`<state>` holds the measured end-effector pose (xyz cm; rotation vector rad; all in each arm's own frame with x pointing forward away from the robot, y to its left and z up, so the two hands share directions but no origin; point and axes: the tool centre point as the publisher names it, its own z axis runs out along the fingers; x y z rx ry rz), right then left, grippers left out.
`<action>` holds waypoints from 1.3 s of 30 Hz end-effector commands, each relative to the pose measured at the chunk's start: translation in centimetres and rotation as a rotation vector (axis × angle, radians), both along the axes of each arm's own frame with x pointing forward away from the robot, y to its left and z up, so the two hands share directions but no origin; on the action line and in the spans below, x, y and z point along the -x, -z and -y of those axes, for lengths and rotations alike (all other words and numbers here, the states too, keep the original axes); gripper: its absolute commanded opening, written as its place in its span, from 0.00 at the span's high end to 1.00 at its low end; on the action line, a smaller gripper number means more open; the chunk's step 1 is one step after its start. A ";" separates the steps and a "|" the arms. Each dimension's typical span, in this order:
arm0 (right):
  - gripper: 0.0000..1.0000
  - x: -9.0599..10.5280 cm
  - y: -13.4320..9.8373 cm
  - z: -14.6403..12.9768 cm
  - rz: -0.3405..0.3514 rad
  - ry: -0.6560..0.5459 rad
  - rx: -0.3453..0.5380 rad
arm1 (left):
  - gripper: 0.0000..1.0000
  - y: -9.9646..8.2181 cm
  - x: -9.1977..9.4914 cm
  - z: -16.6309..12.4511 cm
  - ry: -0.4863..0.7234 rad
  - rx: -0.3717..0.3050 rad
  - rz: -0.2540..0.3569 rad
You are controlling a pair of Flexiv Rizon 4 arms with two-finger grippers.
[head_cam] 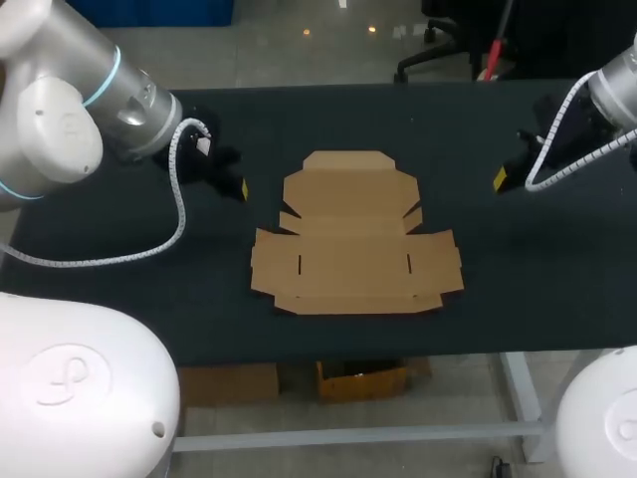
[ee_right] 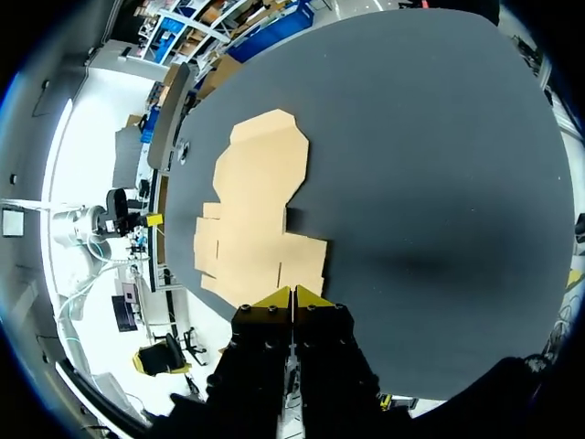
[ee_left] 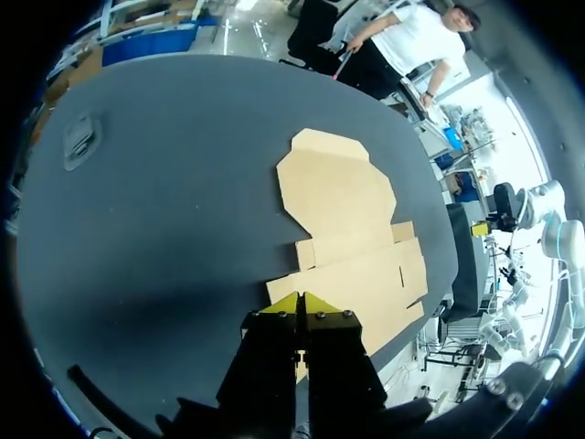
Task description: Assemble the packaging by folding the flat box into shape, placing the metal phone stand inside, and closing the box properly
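Observation:
A flat brown cardboard box blank (head_cam: pixel 353 234) lies unfolded in the middle of the dark table (head_cam: pixel 119 289), flaps spread out. My left gripper (head_cam: pixel 242 189) hovers just left of the blank, its yellow tips pressed together with nothing held. In the left wrist view the blank (ee_left: pixel 343 219) lies ahead of the left gripper (ee_left: pixel 301 302). My right gripper (head_cam: pixel 501 179) sits to the right of the blank, shut and empty. In the right wrist view the blank (ee_right: pixel 256 210) spreads ahead of the right gripper (ee_right: pixel 292 297). The metal phone stand shows on the table in both wrist views.
Cardboard boxes (head_cam: pixel 363 378) sit on the floor under the table's front edge. My arms' white bases (head_cam: pixel 80 388) fill the near corners. Bare dark tabletop surrounds the blank on all sides.

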<state>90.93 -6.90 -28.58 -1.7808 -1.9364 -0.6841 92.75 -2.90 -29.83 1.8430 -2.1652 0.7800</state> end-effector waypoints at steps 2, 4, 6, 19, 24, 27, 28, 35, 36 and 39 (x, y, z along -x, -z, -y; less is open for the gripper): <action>1.00 -0.5 0.1 0.0 -0.058 -0.020 -0.005 | 1.00 0.1 -0.4 0.2 -0.015 -0.004 -0.011; 1.00 -0.5 0.2 0.0 -0.066 -0.015 -0.011 | 1.00 0.2 -0.4 0.2 -0.017 -0.004 -0.011; 1.00 -0.5 0.4 0.0 -0.087 -0.001 -0.027 | 1.00 0.3 -0.3 0.2 -0.026 -0.001 -0.017; 1.00 -0.3 0.7 0.2 -0.132 0.013 -0.056 | 1.00 0.4 -0.3 0.0 -0.052 0.010 -0.030; 1.00 -0.3 0.7 0.2 -0.132 0.013 -0.056 | 1.00 0.4 -0.3 0.0 -0.052 0.010 -0.030; 1.00 -0.2 0.9 0.1 -0.131 0.013 -0.055 | 1.00 0.5 -0.4 0.0 -0.059 0.013 -0.028; 1.00 -0.2 1.2 -0.1 -0.129 0.012 -0.053 | 1.00 0.5 -0.5 0.0 -0.065 0.014 -0.021; 1.00 -0.2 3.2 -2.0 -0.142 0.015 -0.004 | 1.00 1.6 -0.8 1.1 -0.038 0.015 -0.011; 1.00 -0.2 3.4 -2.3 -0.141 0.014 0.001 | 1.00 1.8 -0.9 1.2 -0.036 0.014 -0.010; 1.00 0.0 3.7 -2.8 -0.138 0.016 0.014 | 1.00 2.1 -0.8 1.4 -0.036 0.018 0.011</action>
